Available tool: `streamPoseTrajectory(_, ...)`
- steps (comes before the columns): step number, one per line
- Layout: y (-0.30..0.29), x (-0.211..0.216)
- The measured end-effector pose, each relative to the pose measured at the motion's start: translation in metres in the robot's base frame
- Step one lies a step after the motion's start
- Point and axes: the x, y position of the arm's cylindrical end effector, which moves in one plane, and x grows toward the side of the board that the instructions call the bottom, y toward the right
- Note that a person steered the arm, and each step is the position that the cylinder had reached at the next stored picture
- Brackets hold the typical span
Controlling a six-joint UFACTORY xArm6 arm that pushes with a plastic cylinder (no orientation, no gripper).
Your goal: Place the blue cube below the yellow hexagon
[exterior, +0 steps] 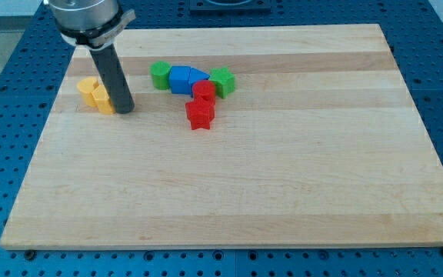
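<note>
Camera view: tool, a bare rod, my tip beside yellow blocks.

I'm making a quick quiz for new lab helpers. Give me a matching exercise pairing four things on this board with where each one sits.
Things:
1. my tip
2. blue cube
3. red star
4. yellow blocks

Places:
A. nearest the view's bottom of the cluster
B. farthest toward the view's left
C. just right of the yellow blocks
D. between a green block and a blue wedge

Pairs: 1-C, 2-D, 3-A, 4-B
</note>
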Motion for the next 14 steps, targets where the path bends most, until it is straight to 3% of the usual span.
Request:
streamPoseTrajectory(2, 0.026, -0.009)
streamPoseTrajectory(4, 0.04, -0.051)
streamPoseTrajectory(5, 0.092, -0.058)
streamPoseTrajectory(6, 0.103, -0.059)
streamPoseTrajectory(7, 0.104, -0.091)
streamPoseTrajectory(8, 0.139, -0.113)
streamPoseTrajectory(9, 0.19, -0.107)
streamPoseTrajectory(11, 0.111, -0.021)
streamPoseTrajectory(12, 0.087, -0.011)
streamPoseTrajectory(14, 0.119, -0.078)
